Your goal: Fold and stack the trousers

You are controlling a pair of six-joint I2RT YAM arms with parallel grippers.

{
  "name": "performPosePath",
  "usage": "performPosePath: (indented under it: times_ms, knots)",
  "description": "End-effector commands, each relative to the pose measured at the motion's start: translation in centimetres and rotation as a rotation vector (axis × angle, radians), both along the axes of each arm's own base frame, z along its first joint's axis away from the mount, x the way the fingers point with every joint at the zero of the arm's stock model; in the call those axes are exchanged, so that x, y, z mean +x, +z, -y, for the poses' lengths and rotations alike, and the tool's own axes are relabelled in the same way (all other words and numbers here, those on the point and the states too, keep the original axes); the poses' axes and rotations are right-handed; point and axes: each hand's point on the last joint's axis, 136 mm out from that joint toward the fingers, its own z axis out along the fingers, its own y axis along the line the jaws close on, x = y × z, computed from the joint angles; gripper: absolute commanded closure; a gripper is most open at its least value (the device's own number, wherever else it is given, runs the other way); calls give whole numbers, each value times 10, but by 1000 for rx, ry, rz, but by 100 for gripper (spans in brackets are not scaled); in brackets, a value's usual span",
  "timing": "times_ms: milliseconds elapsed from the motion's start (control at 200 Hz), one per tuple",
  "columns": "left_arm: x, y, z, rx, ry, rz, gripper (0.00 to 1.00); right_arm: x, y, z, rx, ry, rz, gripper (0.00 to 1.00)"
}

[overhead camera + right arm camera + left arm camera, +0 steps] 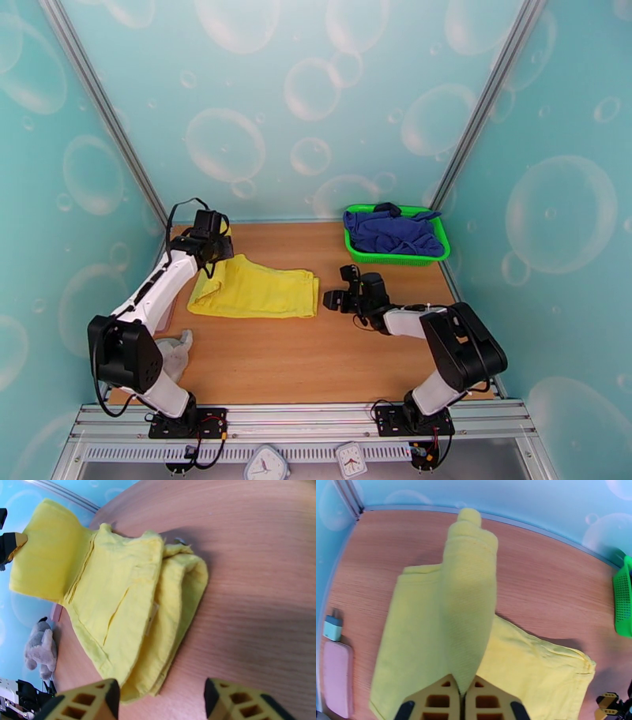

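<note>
Left wrist view, your left gripper (462, 695) with jaws pinched shut on a raised fold of the trousers (434, 638), top external view, trousers folded left of centre on the worktop (316, 355), your right gripper (338, 287) just beside their right edge, jaws apart, holding nothing

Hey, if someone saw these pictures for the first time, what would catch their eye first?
The bright yellow trousers, folded left of centre on the wooden table, with the left gripper shut on a lifted fold at their far left corner. Then the green basket at the far right, holding a dark blue garment. The right gripper is open by the trousers' right end.
</note>
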Motion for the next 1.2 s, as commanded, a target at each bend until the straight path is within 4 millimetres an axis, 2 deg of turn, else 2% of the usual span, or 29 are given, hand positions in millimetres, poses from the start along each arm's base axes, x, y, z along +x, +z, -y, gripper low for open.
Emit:
performPosePath:
  times_ms: [0,110,270,350,420,570,790,955,1195]
  knots:
    - [0,19,38,-194,-58,79,100,14,-10,-11,-59,-18,-14,48]
    - [-4,18,60,-240,-85,76,100,20,-19,-20,-87,-19,-36,52]
    - [-6,16,78,-273,-63,79,100,21,-31,-25,-105,-25,-66,59]
    - [-6,14,84,-287,-39,80,100,20,-37,-27,-116,-19,-90,68]
    - [-6,11,91,-300,-19,79,100,20,-41,-28,-123,-18,-105,72]
    - [-8,1,120,-350,-1,63,98,19,-45,-28,-126,-16,-119,78]
    - [-15,-23,169,-378,16,8,98,18,-49,-29,-124,-12,-132,80]
    - [-22,-36,195,-343,35,0,98,18,-51,-29,-131,-17,-138,81]
    - [-34,-44,229,-348,38,3,98,18,-55,-29,-141,-20,-146,82]
